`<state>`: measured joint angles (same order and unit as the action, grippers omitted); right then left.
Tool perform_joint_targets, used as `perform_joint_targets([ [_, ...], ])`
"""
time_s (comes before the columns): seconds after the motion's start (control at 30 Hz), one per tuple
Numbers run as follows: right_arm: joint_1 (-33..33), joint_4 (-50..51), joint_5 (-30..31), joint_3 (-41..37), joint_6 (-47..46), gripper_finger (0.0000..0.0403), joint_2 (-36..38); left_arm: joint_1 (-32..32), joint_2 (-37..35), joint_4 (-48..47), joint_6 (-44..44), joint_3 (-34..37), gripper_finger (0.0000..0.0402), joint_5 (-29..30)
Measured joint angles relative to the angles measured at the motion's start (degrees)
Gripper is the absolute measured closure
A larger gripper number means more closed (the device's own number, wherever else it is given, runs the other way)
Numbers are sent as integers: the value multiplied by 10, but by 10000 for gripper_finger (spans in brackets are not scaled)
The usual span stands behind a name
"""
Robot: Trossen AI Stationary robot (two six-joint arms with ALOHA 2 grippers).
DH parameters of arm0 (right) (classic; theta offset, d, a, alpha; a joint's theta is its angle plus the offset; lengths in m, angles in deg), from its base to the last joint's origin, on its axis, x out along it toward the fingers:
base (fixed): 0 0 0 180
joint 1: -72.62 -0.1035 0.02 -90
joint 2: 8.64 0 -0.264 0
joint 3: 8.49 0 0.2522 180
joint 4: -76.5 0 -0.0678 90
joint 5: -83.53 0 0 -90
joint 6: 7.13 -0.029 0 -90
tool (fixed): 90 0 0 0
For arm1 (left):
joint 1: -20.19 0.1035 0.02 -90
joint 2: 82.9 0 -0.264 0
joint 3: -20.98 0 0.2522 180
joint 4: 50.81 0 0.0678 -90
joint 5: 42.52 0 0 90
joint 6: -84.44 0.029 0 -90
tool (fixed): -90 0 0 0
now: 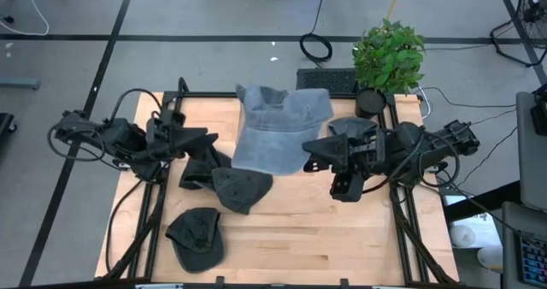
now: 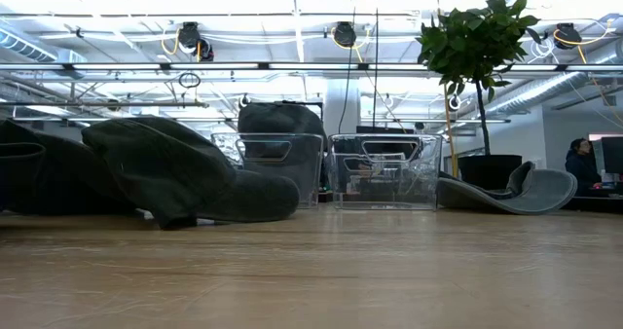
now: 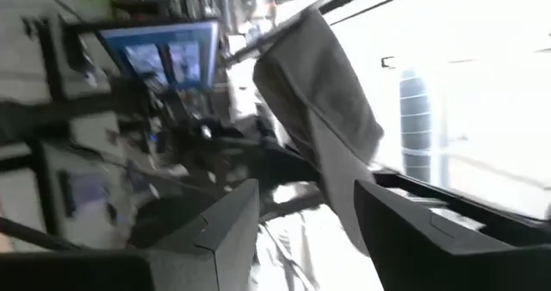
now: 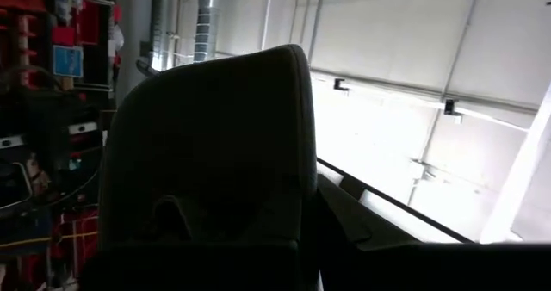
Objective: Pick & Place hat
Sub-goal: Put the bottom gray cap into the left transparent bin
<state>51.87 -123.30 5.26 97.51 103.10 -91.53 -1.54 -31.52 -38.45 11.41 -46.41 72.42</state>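
A large light blue-grey hat (image 1: 278, 131) is at the table's far middle, between my two grippers. My right gripper (image 1: 312, 150) is at the hat's right edge and shut on it. In the right wrist view the hat (image 4: 207, 145) stands up dark and close before the camera. My left gripper (image 1: 214, 139) is open a little to the left of the hat's left edge. In the left wrist view the hat's grey cloth (image 3: 323, 110) shows ahead, between the spread fingers (image 3: 224, 231). Whether they touch it, I cannot tell. My right gripper holds the light hat by its right edge (image 1: 304, 152), coming tilted upward from the table's right side. The hat itself hides the fingers in the right wrist view, so the kind of hold does not show.
Three dark hats lie on the table's left half: one under my left gripper (image 1: 198, 165), one in the middle (image 1: 241, 188), one near the front edge (image 1: 197, 238). Another grey hat (image 2: 526, 193) lies at the far right by the potted plant (image 1: 389, 54).
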Motion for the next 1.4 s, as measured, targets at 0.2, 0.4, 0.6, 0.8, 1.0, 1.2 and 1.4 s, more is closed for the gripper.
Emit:
perform_joint_targets([
  [0.2,0,28,2,0,0,401,0,0,34,65,-27,0,201,-26],
  [0.4,1,54,6,0,0,401,0,0,80,127,-59,0,201,-44],
  [0.6,1,56,20,0,-13,401,0,0,116,163,-86,-10,201,-49],
  [0.8,1,61,19,0,-16,401,0,3,160,152,-56,-93,201,-95],
  [1.0,1,66,18,0,-16,401,0,20,190,59,-45,-175,202,-159],
  [1.2,1,66,18,0,-16,401,0,23,197,48,-51,-195,202,-161],
  [1.4,1,66,19,0,-15,401,0,26,195,48,-4,-202,235,-177],
])
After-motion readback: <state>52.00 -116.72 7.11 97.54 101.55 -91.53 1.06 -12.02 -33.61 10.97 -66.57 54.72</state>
